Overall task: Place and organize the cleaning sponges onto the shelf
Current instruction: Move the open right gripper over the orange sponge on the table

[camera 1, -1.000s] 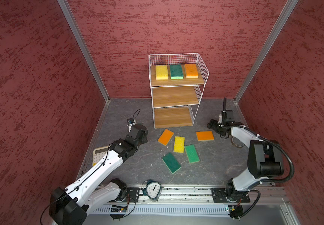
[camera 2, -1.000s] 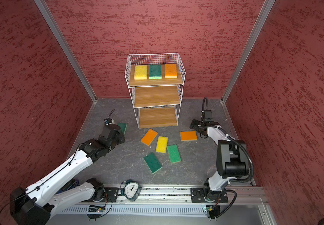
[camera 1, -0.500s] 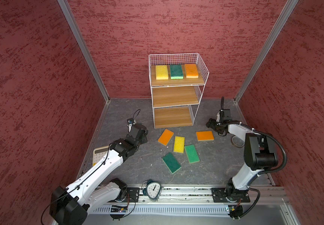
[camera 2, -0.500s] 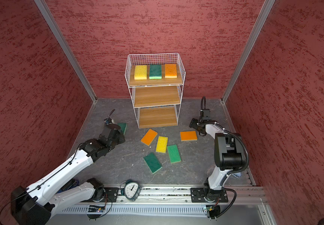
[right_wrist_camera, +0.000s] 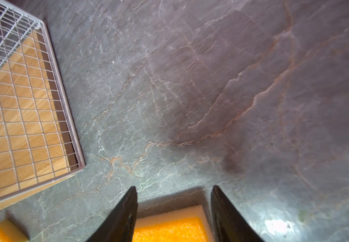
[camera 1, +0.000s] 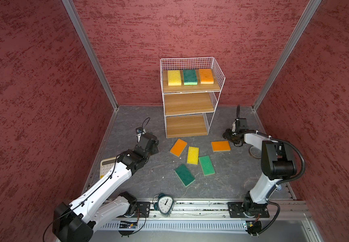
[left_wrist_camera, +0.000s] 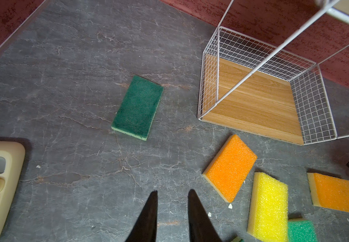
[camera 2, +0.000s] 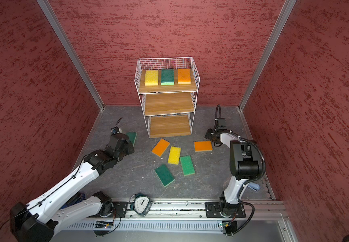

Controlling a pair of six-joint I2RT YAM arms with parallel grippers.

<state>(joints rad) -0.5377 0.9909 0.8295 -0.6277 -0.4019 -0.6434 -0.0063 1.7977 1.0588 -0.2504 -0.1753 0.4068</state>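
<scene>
Counting six floor sponges [camera 1: 192,155], three on shelf [camera 1: 188,103]; left hand [left_wrist_camera: 172,191] released, right hand [right_wrist_camera: 174,187] unclenched astride orange sponge [right_wrist_camera: 167,229].

Shelf [camera 1: 188,103], white wire frame, three wooden tiers, stood upright. Yellow sponge [camera 1: 174,77], green sponge [camera 1: 190,77], orange sponge [camera 1: 206,76] were lined up on top tier. Six more sponges [camera 1: 192,155] were scattered flat on floor.

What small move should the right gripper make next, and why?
Probably close the right gripper on the orange sponge: its end lies flat between the open jaws, not yet held. The shelf beside it has two bare boards.
</scene>
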